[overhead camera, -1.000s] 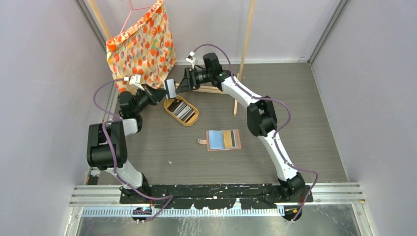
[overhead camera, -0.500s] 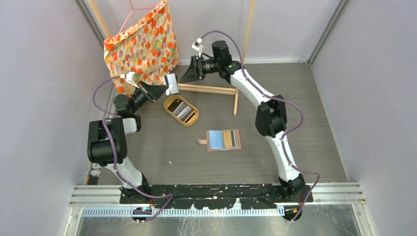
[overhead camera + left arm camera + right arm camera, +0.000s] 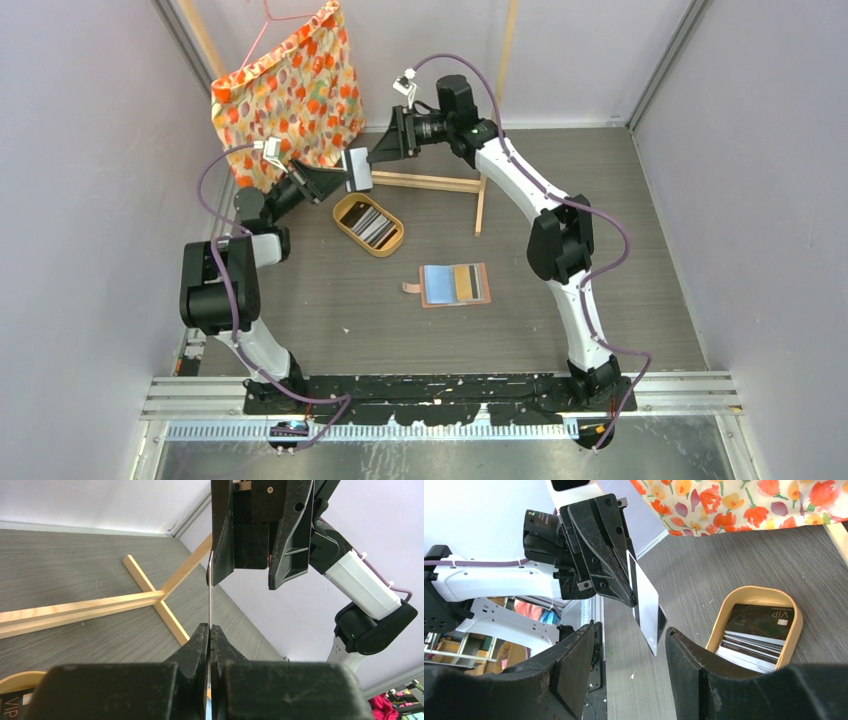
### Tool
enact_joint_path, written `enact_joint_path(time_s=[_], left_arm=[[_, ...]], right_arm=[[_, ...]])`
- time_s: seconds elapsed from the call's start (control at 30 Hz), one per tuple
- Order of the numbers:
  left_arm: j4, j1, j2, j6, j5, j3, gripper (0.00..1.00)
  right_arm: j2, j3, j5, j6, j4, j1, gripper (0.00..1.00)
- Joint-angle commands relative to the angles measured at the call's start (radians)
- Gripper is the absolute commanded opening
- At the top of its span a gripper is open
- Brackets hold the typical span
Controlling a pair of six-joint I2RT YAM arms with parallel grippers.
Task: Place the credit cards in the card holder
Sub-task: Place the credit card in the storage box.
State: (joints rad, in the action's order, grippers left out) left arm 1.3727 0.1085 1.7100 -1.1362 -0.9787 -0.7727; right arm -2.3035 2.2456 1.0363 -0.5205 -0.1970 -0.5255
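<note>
Pinching white credit card (image 3: pixel 646 605) in left claw (image 3: pixel 209 629), aloft near tray (image 3: pixel 345 214). Straddling its free end with right claw (image 3: pixel 626 640), jaws wide: centre first, then press flat faces. Leaving card holder (image 3: pixel 455 284) open on surface (image 3: pixel 620 250)

Overhead; opposed wrist close-ups sharing card (image 3: pixel 646 605)

"VIP" on black card (image 3: pixel 759 621), in oval tray (image 3: pixel 751 589)
</note>
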Motion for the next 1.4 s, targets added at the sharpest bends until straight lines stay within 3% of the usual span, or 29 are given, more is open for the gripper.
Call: enact_joint_path(time_s=[0.0,0.77,1.07,1.3,1.37], left_arm=[[0.058,-0.007,0.012,-0.026,-0.030,-0.038,0.00],[0.058,-0.019,0.050,-0.095,-0.041,-0.071,0.01],[0.058,-0.022,0.061,-0.110,-0.046,-0.080,0.01],[0.058,-0.022,0.079,-0.134,-0.047,-0.090,0.01],[0.058,-0.022,0.085,-0.143,-0.045,-0.092,0.01]], right_arm=[[0.024,0.014,-0.008,0.028,-0.017,0.012,0.59],[-0.051,0.070,-0.018,-0.031,0.029,0.016,0.48],[-0.065,0.062,0.024,-0.131,0.151,0.015,0.28],[-0.062,0.025,0.076,-0.241,0.322,0.018,0.19],[-0.060,0.011,0.083,-0.273,0.365,0.019,0.09]])
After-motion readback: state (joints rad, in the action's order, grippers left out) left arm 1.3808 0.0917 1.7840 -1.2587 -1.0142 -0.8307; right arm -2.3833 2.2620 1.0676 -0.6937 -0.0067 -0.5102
